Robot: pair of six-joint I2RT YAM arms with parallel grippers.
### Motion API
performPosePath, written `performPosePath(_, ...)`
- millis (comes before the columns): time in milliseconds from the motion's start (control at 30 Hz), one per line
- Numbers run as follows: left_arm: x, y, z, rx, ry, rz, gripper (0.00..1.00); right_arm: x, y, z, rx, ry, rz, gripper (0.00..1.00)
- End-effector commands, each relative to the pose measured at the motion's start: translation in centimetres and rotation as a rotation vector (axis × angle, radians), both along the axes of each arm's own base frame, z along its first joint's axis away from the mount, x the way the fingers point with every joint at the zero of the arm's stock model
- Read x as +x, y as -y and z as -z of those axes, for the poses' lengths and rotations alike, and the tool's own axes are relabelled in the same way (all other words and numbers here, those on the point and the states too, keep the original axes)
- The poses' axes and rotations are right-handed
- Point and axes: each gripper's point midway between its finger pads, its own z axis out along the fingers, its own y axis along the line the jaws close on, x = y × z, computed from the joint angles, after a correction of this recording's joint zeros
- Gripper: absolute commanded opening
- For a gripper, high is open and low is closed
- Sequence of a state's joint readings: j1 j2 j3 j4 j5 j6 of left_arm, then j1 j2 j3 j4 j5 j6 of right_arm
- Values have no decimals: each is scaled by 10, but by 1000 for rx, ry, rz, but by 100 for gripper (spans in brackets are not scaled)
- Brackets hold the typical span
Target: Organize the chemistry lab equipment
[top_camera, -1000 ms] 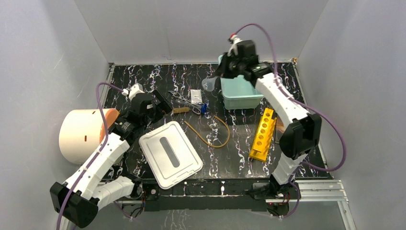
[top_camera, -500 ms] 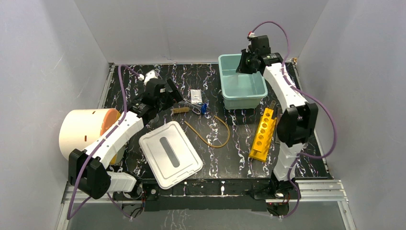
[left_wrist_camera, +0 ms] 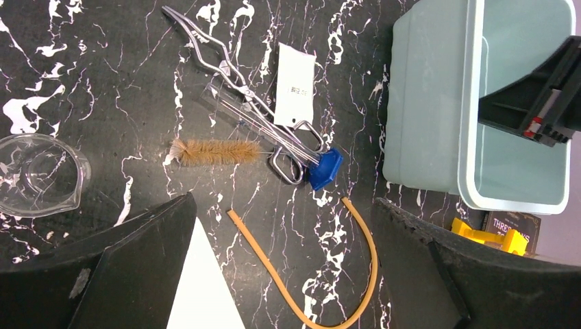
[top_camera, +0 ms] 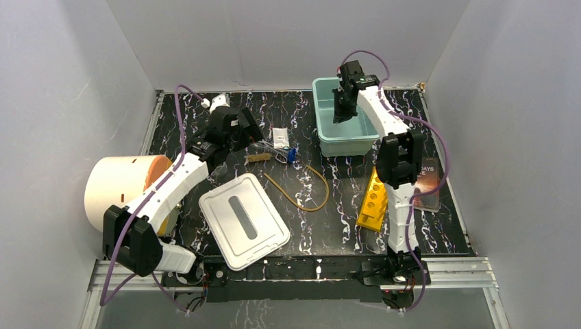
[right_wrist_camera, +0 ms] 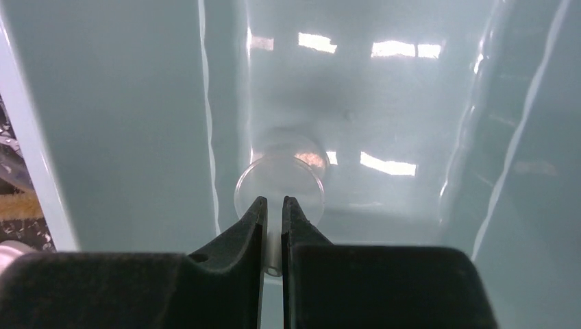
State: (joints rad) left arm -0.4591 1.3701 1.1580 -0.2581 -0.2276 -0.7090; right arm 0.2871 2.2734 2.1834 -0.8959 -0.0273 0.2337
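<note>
Our right hand point(right_wrist_camera: 273, 203) was down inside the bin point(top_camera: 327, 142), which stood by the far edge of the desk point(top_camera: 342, 226), toward the far right corner. Its fingers were drawn narrow on the narrow stem of a clear glass piece low in the bin. We took it for the funnel point(right_wrist_camera: 288, 175), though the pale walls washed out its outline. Thin glass like that is light, slick and brittle, so we judged it should be set down gently on the floor of the bin and not dropped.

Our left hand point(left_wrist_camera: 282, 205) hung spread wide and holding nothing over the loose items in the middle of the desk, toward the far edge. There the tongs point(left_wrist_camera: 226, 65) lay slantwise, with the packet point(left_wrist_camera: 296, 86) just beside them and the blue piece point(left_wrist_camera: 325, 168) at their ring end. The brush point(left_wrist_camera: 216, 151) lay touching the tongs. The beaker point(left_wrist_camera: 38, 175) stood apart, toward the left edge, and the tubing point(left_wrist_camera: 273, 271) curled on the near side of the cluster.

We reckoned the tongs stiff and thin, best pinched across both arms near the pivot. The brush is light and is best taken by its wire stem, not its soft bristles. The packet lies flat and would be hard to lift off the desk. The tubing is limp and would sag from any hold, so mid-loop seemed the fairest place. The beaker wants a grip on the rim wall, away from the spout.
</note>
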Motion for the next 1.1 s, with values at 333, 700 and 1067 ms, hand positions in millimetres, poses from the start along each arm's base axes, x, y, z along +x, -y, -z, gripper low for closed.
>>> performPosePath(333,4,-8,-9,10,32,-12,98,-21,-21,0,-123,15,-40,11)
performPosePath(700,3,-6,-8,-4,31,5,98,-27,-19,-35,-81,90,-5,31)
performPosePath(1067,-1,-7,-8,-15,30,5,98,-40,-20,-122,41,283,13,50)
